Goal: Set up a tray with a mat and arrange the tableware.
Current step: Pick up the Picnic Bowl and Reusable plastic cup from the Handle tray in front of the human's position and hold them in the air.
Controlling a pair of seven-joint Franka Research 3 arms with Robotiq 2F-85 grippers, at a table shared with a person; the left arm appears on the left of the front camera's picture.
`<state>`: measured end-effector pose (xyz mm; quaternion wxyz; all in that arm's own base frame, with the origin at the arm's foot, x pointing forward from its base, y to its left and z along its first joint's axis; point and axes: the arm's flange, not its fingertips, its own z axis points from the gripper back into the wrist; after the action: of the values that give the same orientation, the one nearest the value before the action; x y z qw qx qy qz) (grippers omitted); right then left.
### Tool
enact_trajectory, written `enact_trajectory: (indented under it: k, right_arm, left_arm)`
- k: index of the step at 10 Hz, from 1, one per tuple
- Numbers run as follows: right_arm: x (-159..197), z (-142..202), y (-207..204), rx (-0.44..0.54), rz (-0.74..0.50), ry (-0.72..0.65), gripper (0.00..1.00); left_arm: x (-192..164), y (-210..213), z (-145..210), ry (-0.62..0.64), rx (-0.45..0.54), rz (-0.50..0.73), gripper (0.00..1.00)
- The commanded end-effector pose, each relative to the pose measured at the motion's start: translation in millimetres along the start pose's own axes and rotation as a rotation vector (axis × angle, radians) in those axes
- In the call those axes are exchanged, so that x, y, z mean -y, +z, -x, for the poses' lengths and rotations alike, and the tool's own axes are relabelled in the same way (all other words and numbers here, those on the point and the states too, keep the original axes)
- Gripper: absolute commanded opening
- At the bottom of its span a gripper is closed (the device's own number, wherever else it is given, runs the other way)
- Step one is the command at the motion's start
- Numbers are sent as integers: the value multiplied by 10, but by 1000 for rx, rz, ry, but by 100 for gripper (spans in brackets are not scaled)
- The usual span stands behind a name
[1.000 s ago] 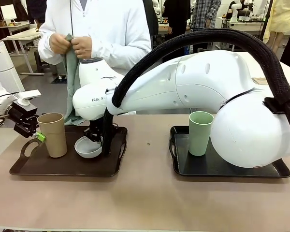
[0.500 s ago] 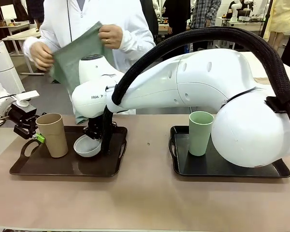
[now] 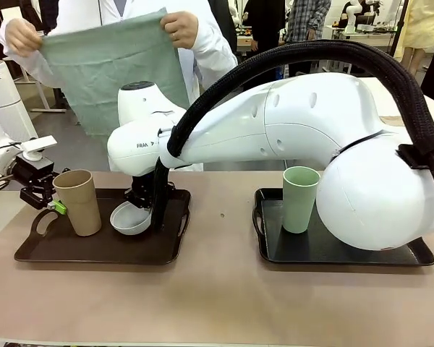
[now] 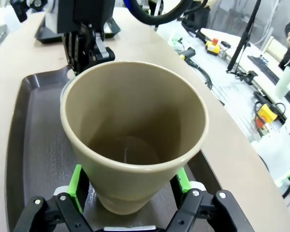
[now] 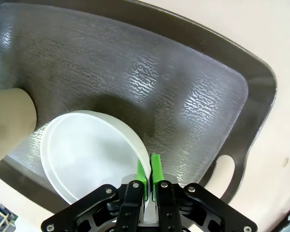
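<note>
The tan cup (image 3: 77,201) sits on the left tray (image 3: 108,249), clasped low by the left gripper (image 4: 129,183). Beside it, the right gripper (image 5: 149,174) pinches the white bowl (image 3: 130,219) by its rim. The sage green cup (image 3: 299,199) stands on the right tray (image 3: 289,246). The mat (image 3: 108,72) hangs spread in the grasp of the person (image 3: 202,43) at the far side, so laying it and arranging seemingly remain.

You've got 2 cups in sight: 1 tan cup (image 3: 78,202) and 1 sage green cup (image 3: 299,199). Bowls: 1 you can count, the white bowl (image 3: 130,219). Trays: 2 — 1 brown tray (image 3: 94,251), 1 black tray (image 3: 311,251). Mats: 1 green mat (image 3: 108,72). Grippers: 2, i.e. left gripper (image 4: 129,175) and right gripper (image 5: 149,169). Person's hands: 2 — picture-left hand (image 3: 20,35), picture-right hand (image 3: 179,27).
</note>
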<state>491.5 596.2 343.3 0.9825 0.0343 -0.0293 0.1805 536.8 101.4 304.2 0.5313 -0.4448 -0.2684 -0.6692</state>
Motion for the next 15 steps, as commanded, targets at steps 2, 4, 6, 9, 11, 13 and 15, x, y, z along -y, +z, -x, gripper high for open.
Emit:
enact_trajectory:
  k: [2, 4, 6, 9, 11, 13, 15]
  right_arm:
    - [37, -17, -15, 6, 3, -1, 0]
    - [56, -22, 9, 10, 0, -6, 0]
    - [61, -14, 5, 5, 0, -6, 0]
    - [73, -10, 7, 3, 0, -7, 0]
    - [81, -11, 11, 4, -3, -7, 0]
    - [89, -14, 16, 8, -4, -7, 0]
    - [96, -10, 11, 8, -6, -10, 0]
  left_arm:
    - [8, 120, -72, -42, 69, 3, 58]
    - [-7, 138, -62, -25, 88, 8, 58]
    - [-25, 129, -53, -23, 99, 16, 58]
    - [-92, 61, 14, 2, 59, 20, 58]
    - [-133, 27, 42, 15, 37, 33, 89]
    - [-173, -14, 52, 23, 4, 52, 100]
    - [-200, -43, 70, 30, -11, 66, 100]
